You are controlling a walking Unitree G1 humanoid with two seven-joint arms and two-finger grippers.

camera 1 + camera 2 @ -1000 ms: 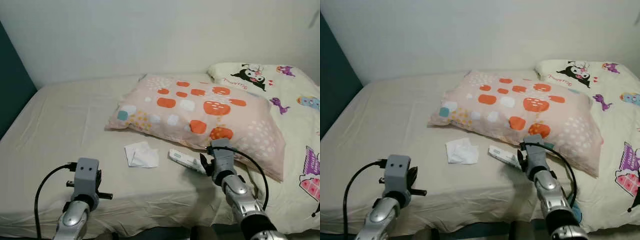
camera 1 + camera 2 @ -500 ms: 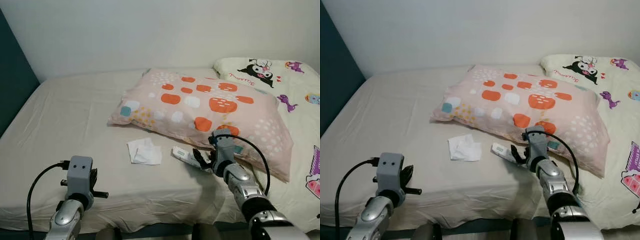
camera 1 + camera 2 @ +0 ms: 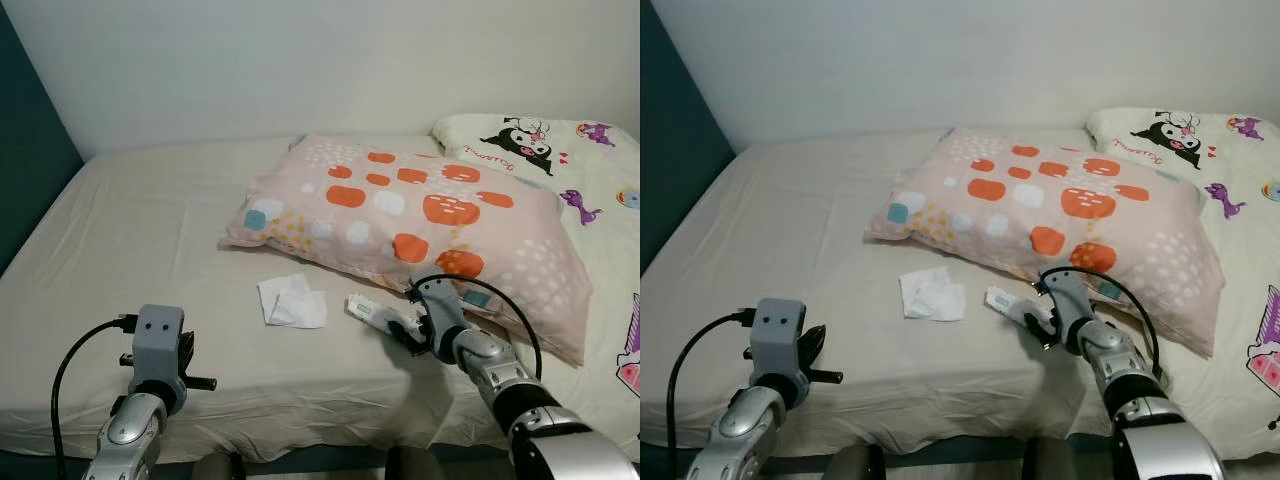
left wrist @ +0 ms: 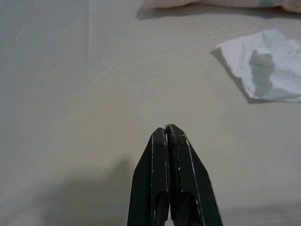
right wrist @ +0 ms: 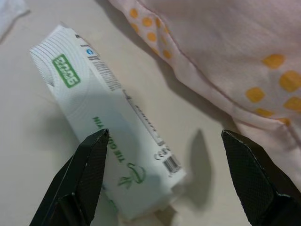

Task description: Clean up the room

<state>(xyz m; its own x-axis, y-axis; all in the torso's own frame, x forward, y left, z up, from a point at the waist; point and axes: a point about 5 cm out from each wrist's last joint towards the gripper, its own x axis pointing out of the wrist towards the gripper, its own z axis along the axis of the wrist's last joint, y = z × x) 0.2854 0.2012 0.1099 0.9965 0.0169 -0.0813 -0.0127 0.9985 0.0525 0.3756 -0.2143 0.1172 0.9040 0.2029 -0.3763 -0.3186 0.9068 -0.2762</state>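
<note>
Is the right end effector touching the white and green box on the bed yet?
Cannot tell. Right wrist view: right end effector open, one finger overlapping the white and green box; no visible gap or contact.

Right gripper [image 5: 164,141] spread wide (left gripper [image 4: 168,134] closed, idle).

Showing a green label, a barcode and green lettering on the white packet [image 5: 108,129], partly clear enough for reading.

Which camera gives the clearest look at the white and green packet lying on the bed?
The right wrist view: the white and green packet lies close up between the open right gripper fingers, its print readable. Both eye views show it small, on the bed sheet beside the pillow.
</note>
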